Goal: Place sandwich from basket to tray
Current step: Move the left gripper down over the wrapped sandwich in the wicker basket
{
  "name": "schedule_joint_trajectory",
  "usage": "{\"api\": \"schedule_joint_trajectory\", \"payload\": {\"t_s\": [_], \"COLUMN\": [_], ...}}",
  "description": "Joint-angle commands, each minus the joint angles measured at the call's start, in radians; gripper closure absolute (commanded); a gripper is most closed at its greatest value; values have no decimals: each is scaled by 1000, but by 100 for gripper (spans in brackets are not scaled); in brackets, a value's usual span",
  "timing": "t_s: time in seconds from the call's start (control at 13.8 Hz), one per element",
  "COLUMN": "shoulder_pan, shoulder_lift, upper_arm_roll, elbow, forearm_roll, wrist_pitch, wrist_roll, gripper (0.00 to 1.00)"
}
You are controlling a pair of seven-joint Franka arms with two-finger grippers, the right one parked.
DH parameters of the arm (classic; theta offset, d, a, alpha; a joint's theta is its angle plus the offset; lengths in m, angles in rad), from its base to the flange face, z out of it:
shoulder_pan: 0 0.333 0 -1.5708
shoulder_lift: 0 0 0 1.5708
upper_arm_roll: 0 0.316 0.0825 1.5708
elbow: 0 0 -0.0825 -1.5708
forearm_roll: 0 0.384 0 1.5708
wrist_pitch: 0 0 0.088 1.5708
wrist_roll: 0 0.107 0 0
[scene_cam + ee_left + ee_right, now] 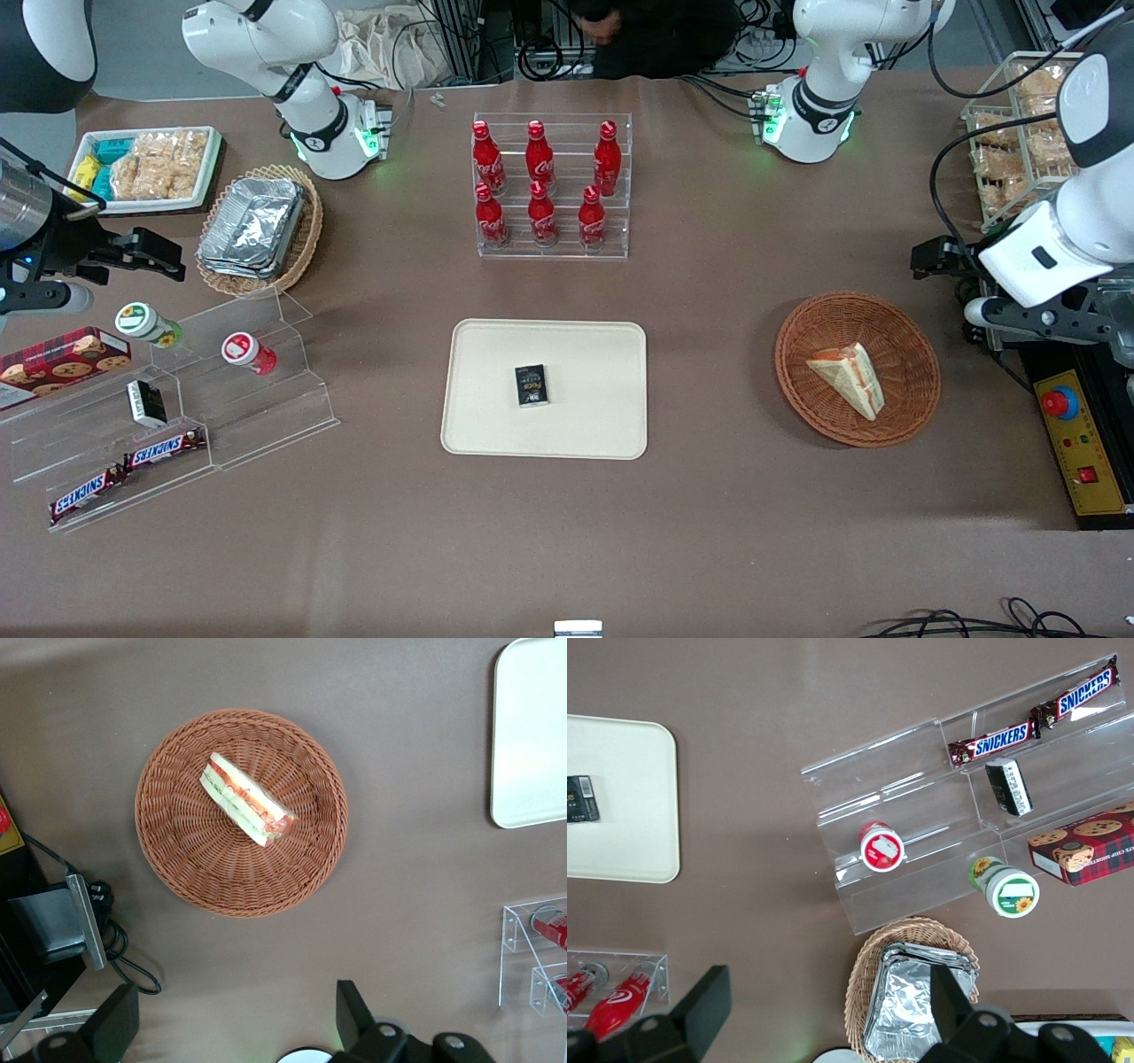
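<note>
The sandwich [849, 377], a clear-wrapped white bread wedge with orange-red and green filling, lies in the round reddish-brown basket [797, 354]. Both show in the left wrist view, the sandwich [248, 800] near the middle of the basket [177, 859]. The cream tray [496, 425] lies mid-table with a small black box [532, 385] on it; one corner of the tray [532, 744] shows in the left wrist view. My left gripper [937, 257] hangs open and empty, high above the table beside the basket, toward the working arm's end. Its fingers [354, 1010] stand wide apart.
A clear rack of red cola bottles [554, 186] stands farther from the camera than the tray. A yellow control box with a red button [1076, 443] and a wire rack of snacks [1019, 133] sit near the working arm. Acrylic steps with snacks [177, 399] lie toward the parked arm's end.
</note>
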Motion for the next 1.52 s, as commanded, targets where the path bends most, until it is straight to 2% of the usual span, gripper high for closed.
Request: {"api": "schedule_joint_trajectory", "payload": {"t_s": [0.0,0.22,0.29,0.51,0.72,1.01,1.16,1.45], "shoulder_pan": [-14,-14,-14,12,12,12,10,3], "shoulder_lift": [25,50,60,48,36,91,143,232], "upper_arm_roll": [16,16,18,19,19,18,18,16], "elbow": [43,54,49,-61,-196,-325,-331,-333], "forearm_roll": [-19,-10,-13,-21,-18,-12,-9,-5], "wrist_pitch": [-36,-22,-13,160,332,542,596,660], "wrist_roll": [5,-1,-52,-360,-564,-828,-891,-905], "gripper": [0,0,0,0,0,0,0,0]}}
